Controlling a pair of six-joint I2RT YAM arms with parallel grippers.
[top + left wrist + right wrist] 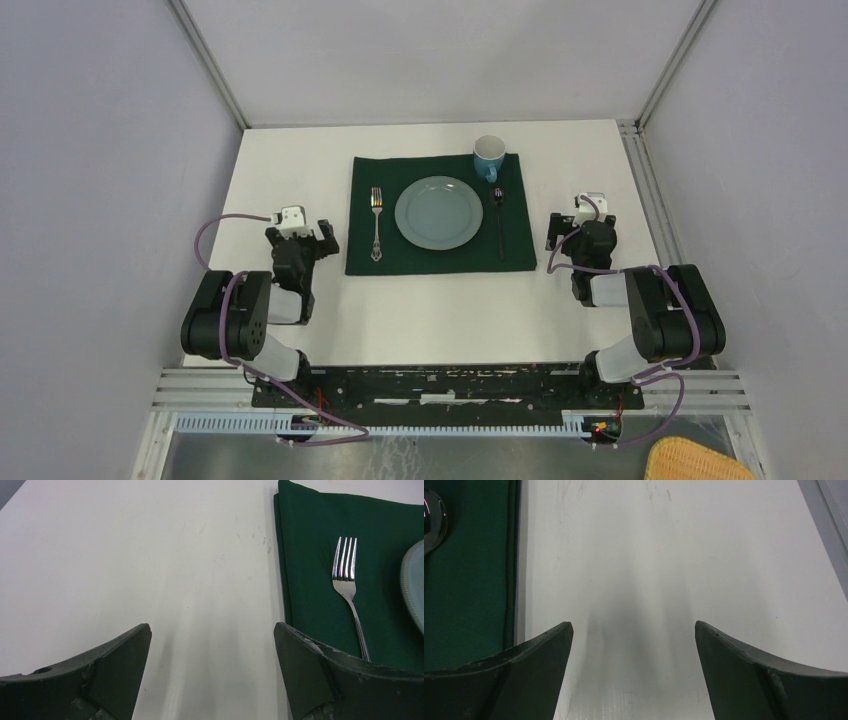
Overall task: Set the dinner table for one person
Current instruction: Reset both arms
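2 pincers, both gaping fully and gripping nothing: left pincer and right pincer are hovering low over the bare white counter, which is lying directly under and ahead of both. Green cloth is sitting between them, its edge just right of the left pincer and just left of the right pincer. Fork is lying on the cloth ahead-right of the left pincer; plate is sitting beyond it, mid-cloth. Spoon is lying on the cloth ahead-left of the right pincer, with blue cup standing further ahead at the cloth's far corner. Judging the step: placing is looking done, 1 setting is reading complete, arms are looking parked. Next move is probably calling for nothing beyond keeping clear of the cloth. If a knife is wanted, none is showing in these views.
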